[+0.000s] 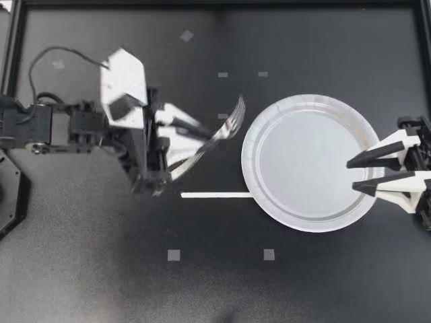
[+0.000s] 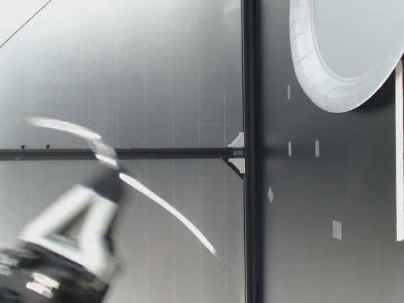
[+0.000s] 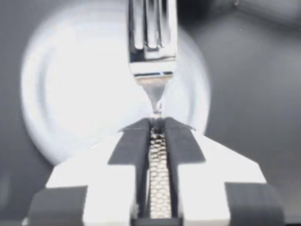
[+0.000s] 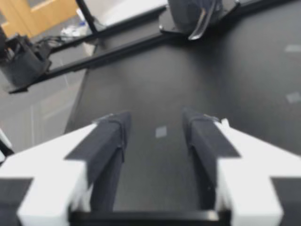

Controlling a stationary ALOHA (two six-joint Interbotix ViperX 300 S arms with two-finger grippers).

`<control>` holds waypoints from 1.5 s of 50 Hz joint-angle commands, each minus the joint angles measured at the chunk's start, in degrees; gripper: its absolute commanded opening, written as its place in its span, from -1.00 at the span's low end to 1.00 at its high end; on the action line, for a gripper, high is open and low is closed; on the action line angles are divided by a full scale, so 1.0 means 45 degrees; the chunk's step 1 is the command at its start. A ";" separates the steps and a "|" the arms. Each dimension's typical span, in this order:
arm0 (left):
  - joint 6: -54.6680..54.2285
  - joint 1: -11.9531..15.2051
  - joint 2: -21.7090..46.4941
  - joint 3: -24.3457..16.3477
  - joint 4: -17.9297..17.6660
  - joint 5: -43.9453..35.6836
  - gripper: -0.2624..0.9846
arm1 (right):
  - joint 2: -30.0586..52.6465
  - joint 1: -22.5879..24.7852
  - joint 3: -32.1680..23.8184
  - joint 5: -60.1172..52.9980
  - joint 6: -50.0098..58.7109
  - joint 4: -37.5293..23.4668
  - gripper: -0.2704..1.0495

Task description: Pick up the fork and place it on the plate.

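1. Fork (image 1: 232, 118) is in the air, pinched by my left gripper (image 1: 204, 132), tines pointing toward the plate (image 1: 252, 145) and just short of its near rim in the top view.
2. In the left wrist view the jaws are closed tight on the slim neck of the fork (image 3: 151, 42), with the plate (image 3: 70, 94) ahead and below.
3. The low view agrees: the fork (image 2: 164, 205) hangs well above the worktop (image 1: 101, 269), its handle sloping downward from my left gripper (image 2: 82, 221).
4. My right gripper (image 1: 353, 176) sits over the plate's far rim, jaws spread wide and holding nothing - the right wrist view shows only bare worktop between them (image 4: 157, 121).
5. Carry phase, I judge - the lift looks done, the placing is not.
6. Risks from here:
   - That pinch is on a thin, smooth neck, so the long handle could swing the fork round in the jaws, or slip it out short of the rim.
   - Letting go from this height could bounce it off, or nudge the light plate.
   - Reaching too far across risks meeting the right gripper.
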 commanded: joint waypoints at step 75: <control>0.1055 -0.0137 0.2773 -0.3711 0.0684 -0.5937 -0.53 | 0.7109 -0.1445 -0.3730 -0.5254 -0.1172 -0.0039 0.22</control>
